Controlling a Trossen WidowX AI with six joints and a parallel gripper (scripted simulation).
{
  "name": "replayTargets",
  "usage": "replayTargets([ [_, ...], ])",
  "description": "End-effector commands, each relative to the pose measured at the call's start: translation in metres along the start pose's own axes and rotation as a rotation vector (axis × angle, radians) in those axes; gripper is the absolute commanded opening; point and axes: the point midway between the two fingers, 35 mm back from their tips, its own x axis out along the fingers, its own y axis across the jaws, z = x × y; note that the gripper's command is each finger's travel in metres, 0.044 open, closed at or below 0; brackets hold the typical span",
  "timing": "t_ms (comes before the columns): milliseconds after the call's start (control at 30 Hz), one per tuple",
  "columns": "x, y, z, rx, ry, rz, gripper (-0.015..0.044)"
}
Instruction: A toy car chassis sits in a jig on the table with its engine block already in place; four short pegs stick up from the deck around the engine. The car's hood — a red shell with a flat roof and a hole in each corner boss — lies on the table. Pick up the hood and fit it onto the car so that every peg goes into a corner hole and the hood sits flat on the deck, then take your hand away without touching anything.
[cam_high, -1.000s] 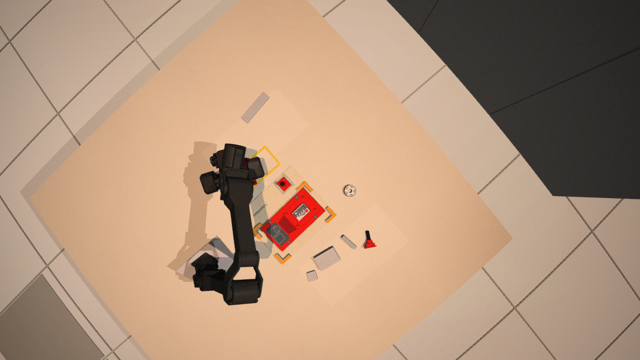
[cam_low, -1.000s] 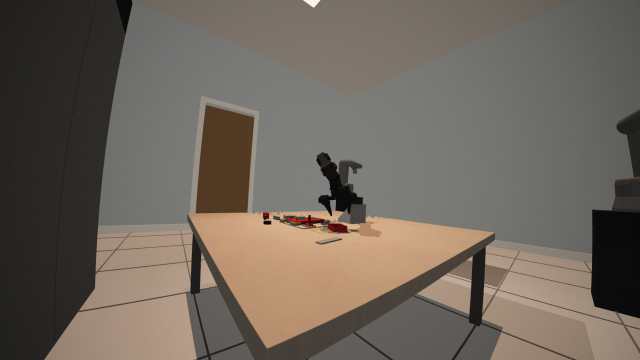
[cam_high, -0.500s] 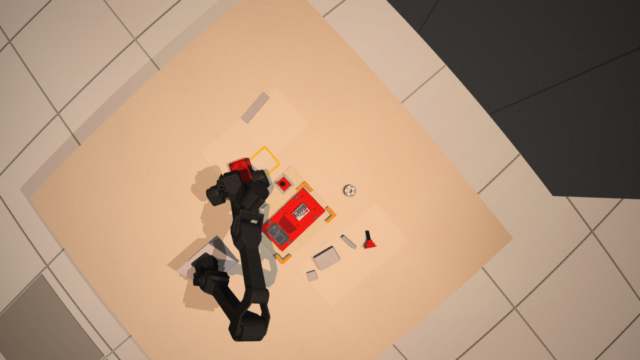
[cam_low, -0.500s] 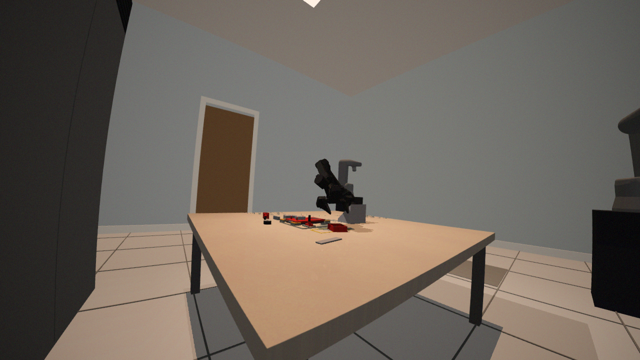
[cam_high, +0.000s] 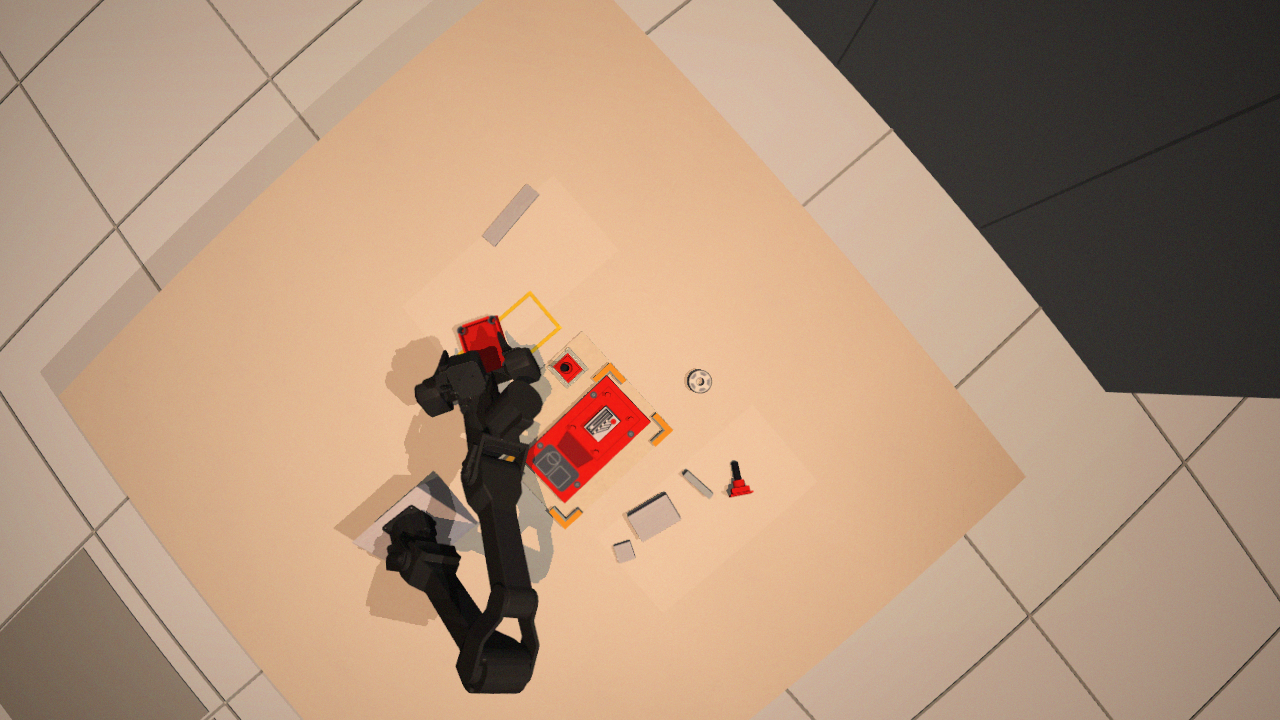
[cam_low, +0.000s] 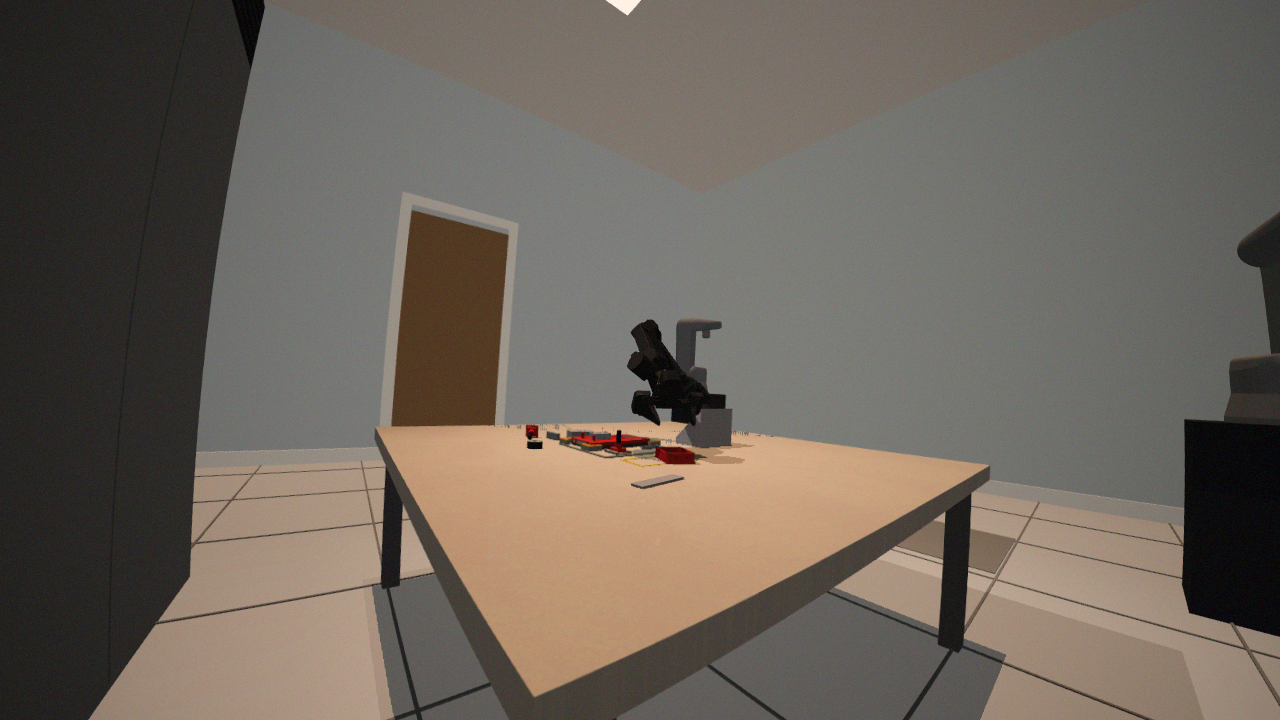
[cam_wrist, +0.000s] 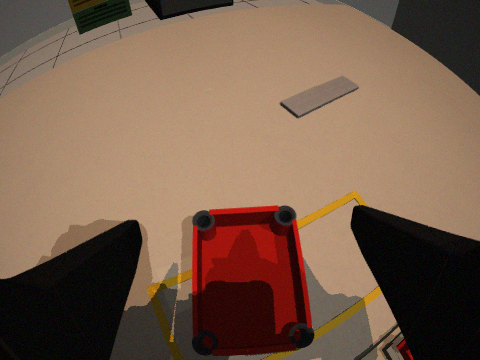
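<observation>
Black jaws (cam_high: 483, 376) (cam_low: 673, 419) — spread wide, grasping nothing — hover above the upturned red hood (cam_high: 481, 339) (cam_low: 674, 455) (cam_wrist: 250, 280).

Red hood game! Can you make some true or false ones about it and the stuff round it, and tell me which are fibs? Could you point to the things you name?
1. The red hood (cam_high: 478, 336) (cam_low: 674, 455) (cam_wrist: 245, 270) lies with its hollow side up. True.
2. The jaws are squeezing the hood. False: they are open and hold nothing.
3. The hood is already on the car (cam_high: 577, 428) (cam_low: 601, 441). False: it is on the table, away from the car.
4. The flat grey strip (cam_high: 510, 214) (cam_low: 657, 481) (cam_wrist: 320, 96) is apart from the hood. True.
5. The little round wheel (cam_high: 695, 379) (cam_low: 534, 443) sits inside the hood. False: it is on the table, across the car from the hood.
</observation>
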Motion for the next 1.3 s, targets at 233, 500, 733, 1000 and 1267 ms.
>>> replayTargets([
  [233,0.006,0.001,-0.009,-0.003,-0.001,0.004,0.0440],
  [500,0.009,0.000,-0.014,-0.003,-0.002,0.002,0.0440],
  [733,0.013,0.000,-0.019,-0.003,-0.003,0.001,0.0440],
  [1000,0.016,-0.001,-0.024,-0.003,-0.004,-0.001,0.0440],
  [1267,0.020,-0.001,-0.029,-0.003,-0.005,-0.003,0.0440],
])
